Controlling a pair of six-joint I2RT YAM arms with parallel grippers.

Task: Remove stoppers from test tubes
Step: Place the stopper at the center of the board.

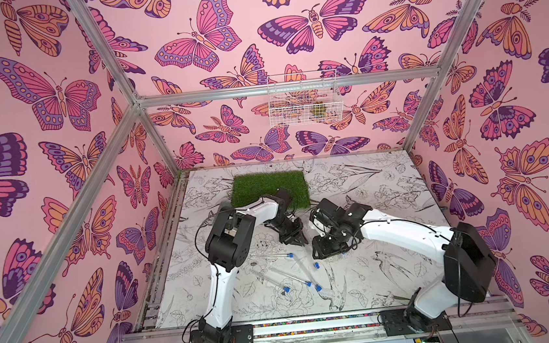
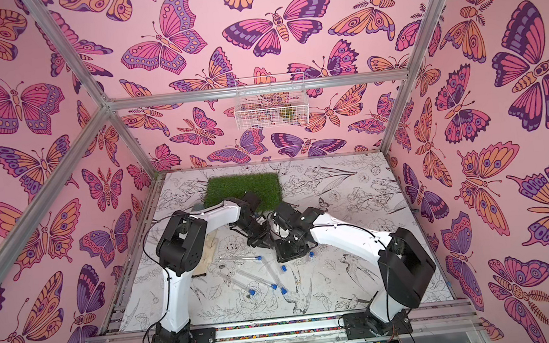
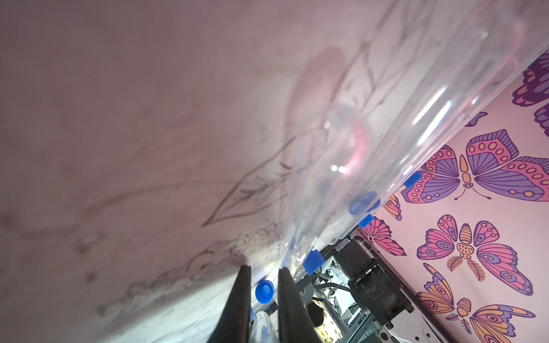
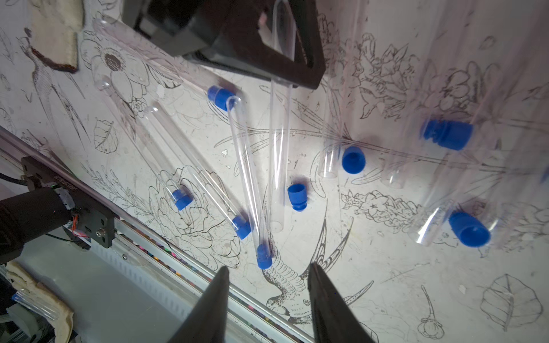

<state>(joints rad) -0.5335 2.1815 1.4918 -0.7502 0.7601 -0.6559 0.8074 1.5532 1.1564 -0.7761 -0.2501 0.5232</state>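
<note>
Where the left gripper (image 3: 263, 270) is pressed shut on one test tube (image 4: 277, 148), that held test tube slants down toward the table (image 1: 393, 270), its mouth unstoppered and its bore clear. Whether the mouth touches the surface cannot be determined. The right gripper (image 4: 268, 271) hangs over the table near the left gripper, jaws spread, gripping nothing. In the right wrist view, four capped test tubes (image 4: 196, 169) lie on the table in a loose fan, two overlapping near their stoppered ends. Each has a blue stopper (image 4: 242, 227) seated in its mouth and appears otherwise empty. Three loose stoppers (image 4: 297, 197) lie on the table, one just beside the held test tube's open end. A fourth stopper (image 4: 469, 228) sits at the mouth of a blurred tube; inside or beside cannot be told. Further open test tubes (image 4: 328, 166) lie near them, their count uncertain. In both top views a white wire basket (image 1: 278, 117) hangs on the rear wall holding a small yellow-green item, too small to identify. A green grass mat (image 1: 267, 186) lies at the table's far side.
</note>
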